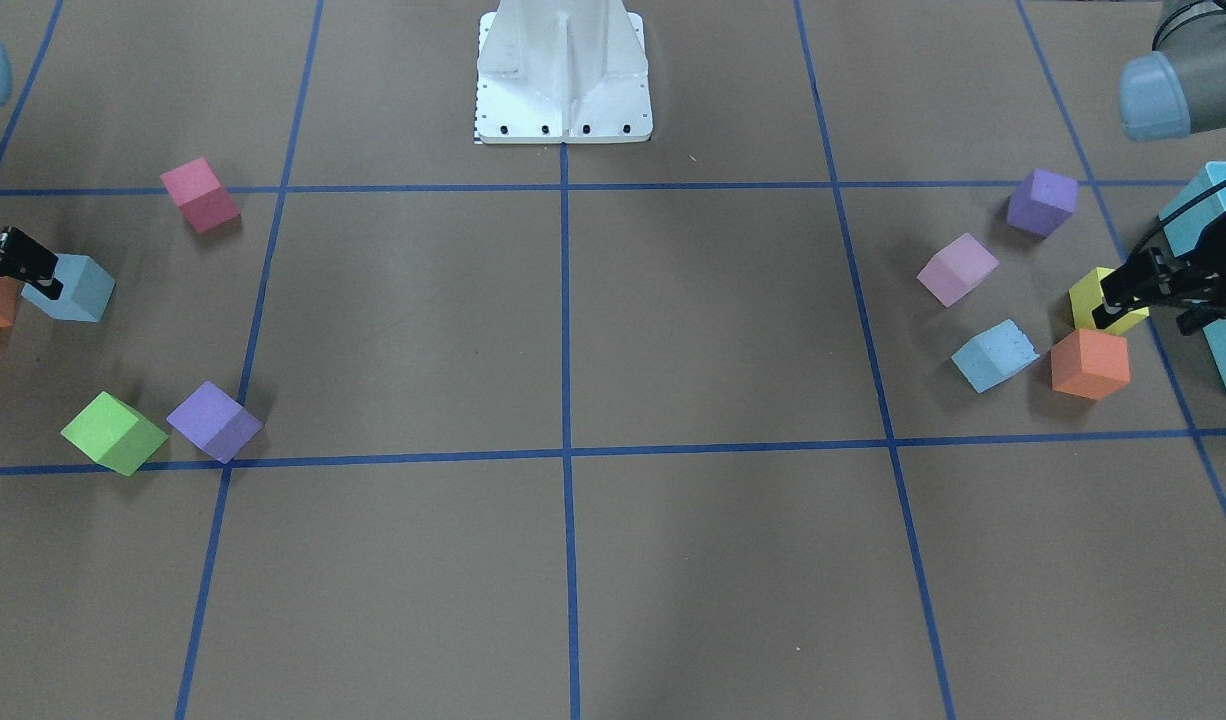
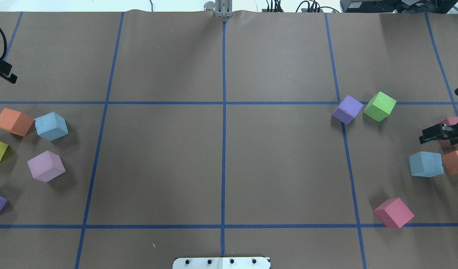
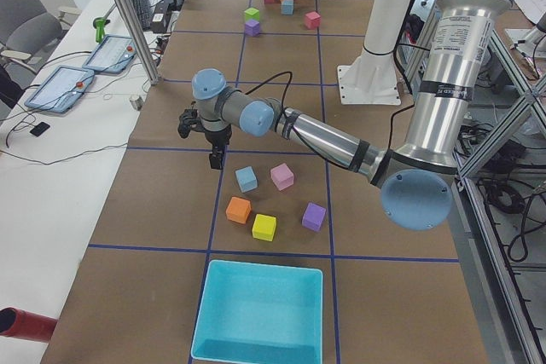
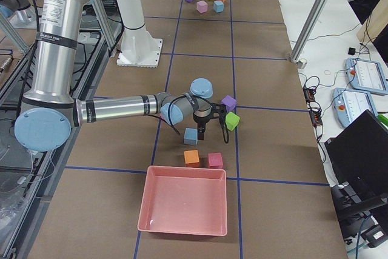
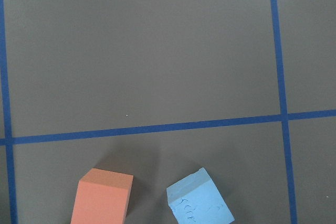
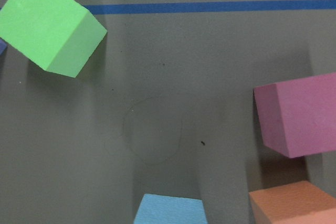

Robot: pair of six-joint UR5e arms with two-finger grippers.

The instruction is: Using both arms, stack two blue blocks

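Nothing's stacked yet: your blue blocks (image 2: 51, 126) (image 2: 426, 164) lie well apart; left gripper (image 1: 1148, 310) and right gripper (image 2: 424, 136) hold nothing, both wide open.

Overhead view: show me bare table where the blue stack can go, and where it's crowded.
Bare: both middle cells flanking the centre tape line, from the lilac cube across to the purple cube and pink cube. Crowded: the edge clusters around the left blue block and the right blue block.
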